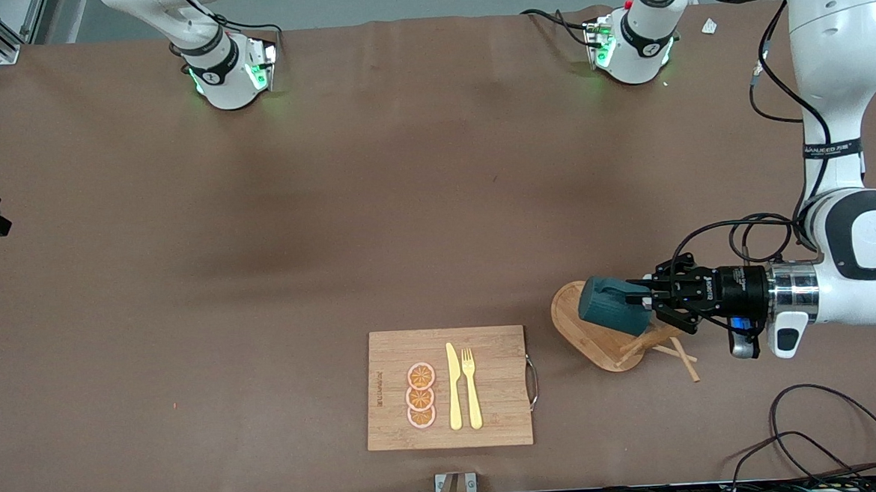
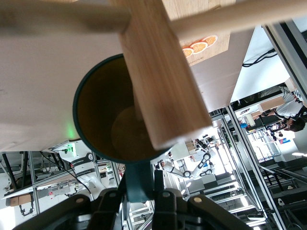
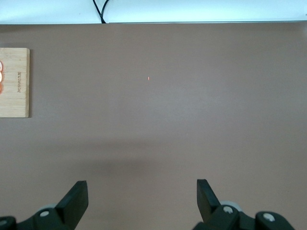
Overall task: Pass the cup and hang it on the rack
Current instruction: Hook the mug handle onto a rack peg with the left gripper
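Right now I judge the hand-over is done and I am in the hanging step. My left claw [image 1: 647, 299] is clenched on the handle of the cup [image 1: 607, 306], holding it sideways over the rack [image 1: 600, 335], with the cup's bottom turned toward the right arm's end of the bench [image 1: 257, 233]. The rack stands beside the cutting board [image 1: 447, 388], toward the left arm's end, and that board carries orange slices [image 1: 421, 395], a knife [image 1: 453, 386] and a fork [image 1: 472, 388].

From the left wrist view I look straight into the cup's tan inside [image 2: 115, 120], the rack's post [image 2: 160, 72] crossing in front of its mouth and the handle [image 2: 139, 179] pinched between my fingers [image 2: 108, 201]. I cannot tell whether the handle has caught a peg yet.

My right claw [image 3: 141, 196] is not seen from the front; its own wrist view shows it released, fingers spread wide over bare bench, well away from the rack, with only an edge of the cutting board in sight. That arm waits.

Next, I reckon, I must line the handle's loop up with a peg, slide it on, and only then let go. The risk is nudging the light rack over.
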`<state>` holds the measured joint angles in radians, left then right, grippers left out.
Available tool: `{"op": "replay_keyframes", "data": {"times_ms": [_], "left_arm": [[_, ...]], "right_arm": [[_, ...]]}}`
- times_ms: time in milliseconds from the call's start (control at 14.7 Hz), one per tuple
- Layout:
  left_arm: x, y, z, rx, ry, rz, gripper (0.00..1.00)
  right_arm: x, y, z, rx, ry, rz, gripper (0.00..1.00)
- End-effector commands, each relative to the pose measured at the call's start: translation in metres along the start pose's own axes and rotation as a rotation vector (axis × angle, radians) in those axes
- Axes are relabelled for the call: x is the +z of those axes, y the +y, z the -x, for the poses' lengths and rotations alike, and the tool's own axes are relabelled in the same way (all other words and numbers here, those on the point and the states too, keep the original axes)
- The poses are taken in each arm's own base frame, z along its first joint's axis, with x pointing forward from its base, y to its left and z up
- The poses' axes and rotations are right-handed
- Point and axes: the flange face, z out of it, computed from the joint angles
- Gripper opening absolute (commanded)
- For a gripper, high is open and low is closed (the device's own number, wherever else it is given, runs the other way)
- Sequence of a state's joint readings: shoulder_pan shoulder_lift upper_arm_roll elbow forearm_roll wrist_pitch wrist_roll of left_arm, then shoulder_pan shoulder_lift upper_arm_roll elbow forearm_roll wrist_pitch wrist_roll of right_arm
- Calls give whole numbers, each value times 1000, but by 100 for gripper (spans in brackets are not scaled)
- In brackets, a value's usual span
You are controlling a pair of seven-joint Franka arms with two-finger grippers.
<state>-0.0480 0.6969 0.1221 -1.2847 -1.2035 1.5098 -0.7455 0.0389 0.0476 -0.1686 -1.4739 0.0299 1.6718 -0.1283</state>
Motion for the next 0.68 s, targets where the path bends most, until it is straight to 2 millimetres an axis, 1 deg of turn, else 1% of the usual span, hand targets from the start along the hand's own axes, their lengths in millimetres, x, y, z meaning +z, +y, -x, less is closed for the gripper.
{"op": "replay_keyframes", "data": {"times_ms": [0, 204, 476, 612], "left_arm": [[-7, -1, -4, 9, -27, 23, 1], [-15, -4, -13, 13, -28, 39, 1], [-15, -7, -25, -2, -47, 62, 2], [-17, -9, -29, -5, -46, 66, 3]], "right_arm": [[-2, 0, -2, 11, -1, 17, 100], [-2, -2, -2, 8, -2, 16, 100], [-2, 0, -1, 9, -2, 16, 100], [-2, 1, -1, 11, -2, 17, 100]]}}
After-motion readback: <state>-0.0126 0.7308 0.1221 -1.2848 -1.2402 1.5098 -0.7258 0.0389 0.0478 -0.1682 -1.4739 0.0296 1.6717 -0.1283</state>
